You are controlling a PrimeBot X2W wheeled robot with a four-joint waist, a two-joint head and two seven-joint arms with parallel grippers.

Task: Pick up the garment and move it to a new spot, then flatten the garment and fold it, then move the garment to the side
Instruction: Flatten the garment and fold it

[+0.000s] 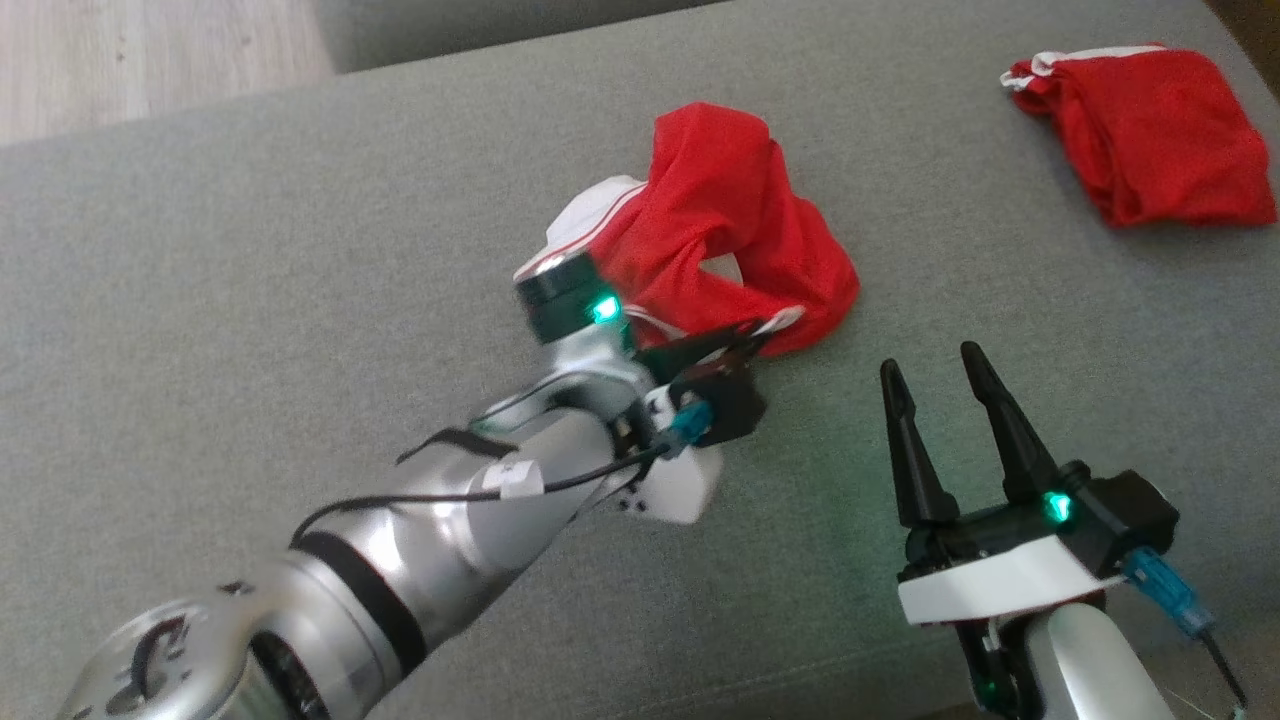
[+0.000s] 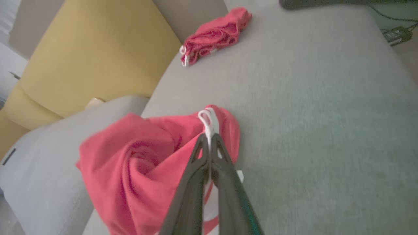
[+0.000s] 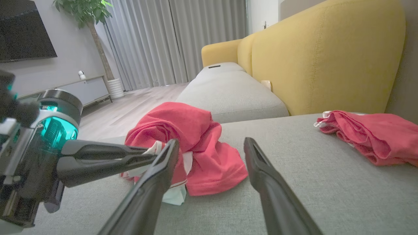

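Left wrist view shows the grip plainly, where the head view has the fingertips partly buried in cloth: our left claw is pressed together on the white trim of the crumpled red garment. The garment lies heaped midway along the grey sofa seat. In the head view our right claw is spread and empty, near the heap but clear of the cloth. A second red garment lies folded by the seat's far right corner, well apart. Bare seat stretches to the left of the heap. The right wrist view shows a yellow backrest rising along the seat's edge.
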